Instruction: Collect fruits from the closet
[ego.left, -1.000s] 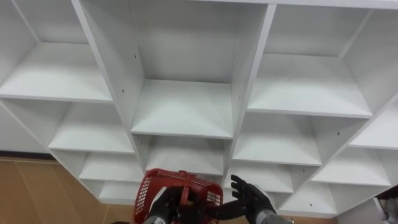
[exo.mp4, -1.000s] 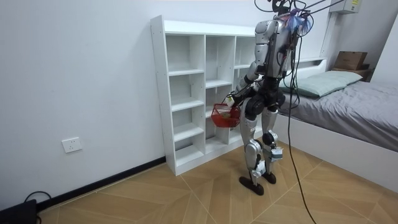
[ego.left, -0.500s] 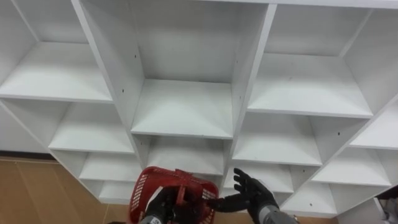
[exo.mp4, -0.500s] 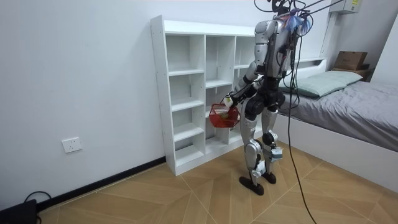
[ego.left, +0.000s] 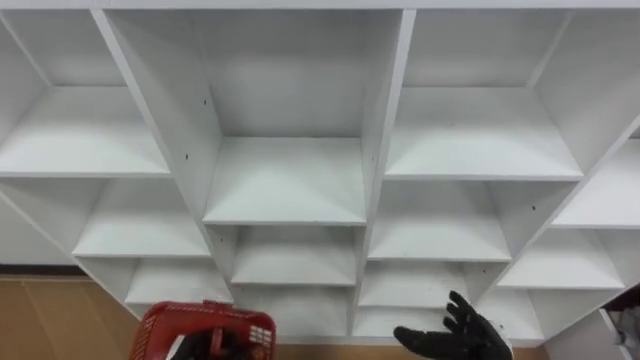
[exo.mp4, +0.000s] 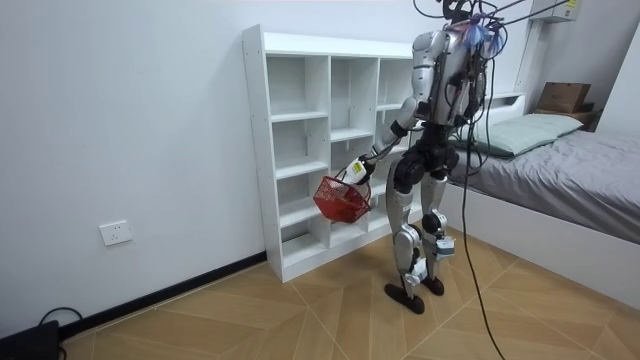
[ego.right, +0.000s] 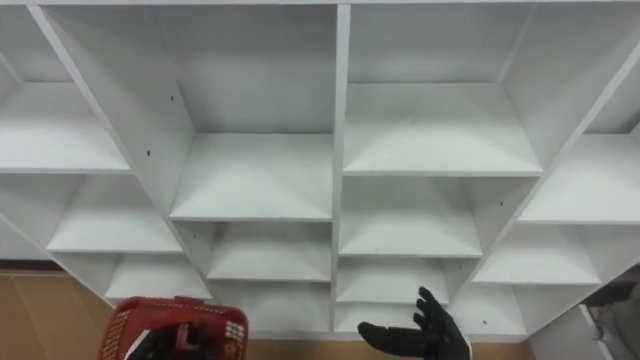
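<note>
though cut off below, red basket (ego.left: 205, 316) hangs from left hand (exo.mp4: 357, 170)

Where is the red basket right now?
In the left eye view the red basket sits at the bottom left, before the lower compartments of the white shelf unit; the room view shows it hanging from the left robot hand.

Regions cropped or unresolved at the closet (ego.left: 285, 185).
The lower edge cut off the red basket (ego.left: 200, 328), whose dark contents could not be identified, and the right hand (ego.left: 455, 338) at the wrist; outer compartments ran past both sides.
</note>
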